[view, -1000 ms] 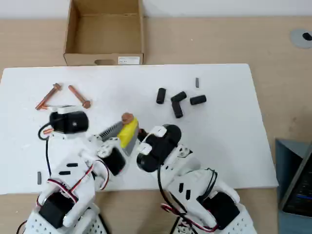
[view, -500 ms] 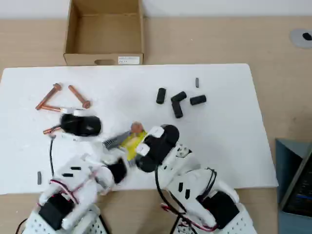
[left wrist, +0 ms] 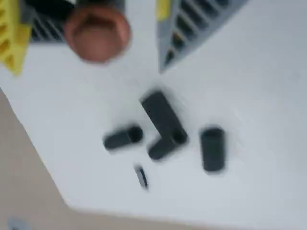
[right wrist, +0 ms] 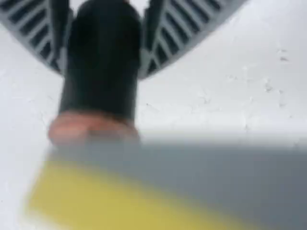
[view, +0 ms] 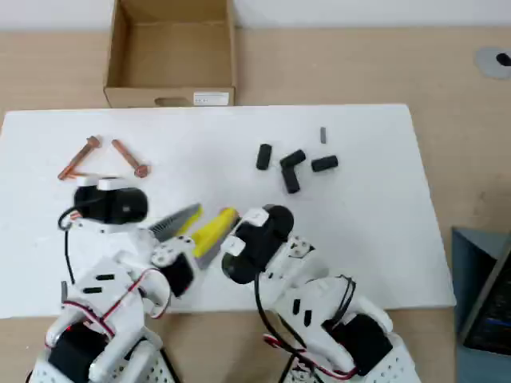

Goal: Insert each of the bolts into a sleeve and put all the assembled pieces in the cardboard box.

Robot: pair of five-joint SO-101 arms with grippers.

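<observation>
High view: white mat (view: 383, 239) lying before the empty cardboard box (view: 144, 96); left gripper (view: 215, 212) standing wide, having just released the bolt (left wrist: 96, 33); right gripper (right wrist: 100, 67) clamping the sleeve (right wrist: 100, 96) with that bolt now seated inside, so one assembly is seemingly awaiting boxing.

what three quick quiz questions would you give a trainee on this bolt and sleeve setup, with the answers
1. True or false: the cardboard box is empty.
2. How many loose black sleeves lie on the white board? A two, B four, C six.
3. Fill in: the right end effector is shut on a ____.
Key: 1 true. 2 B. 3 sleeve, with a copper bolt head at its end.
</observation>
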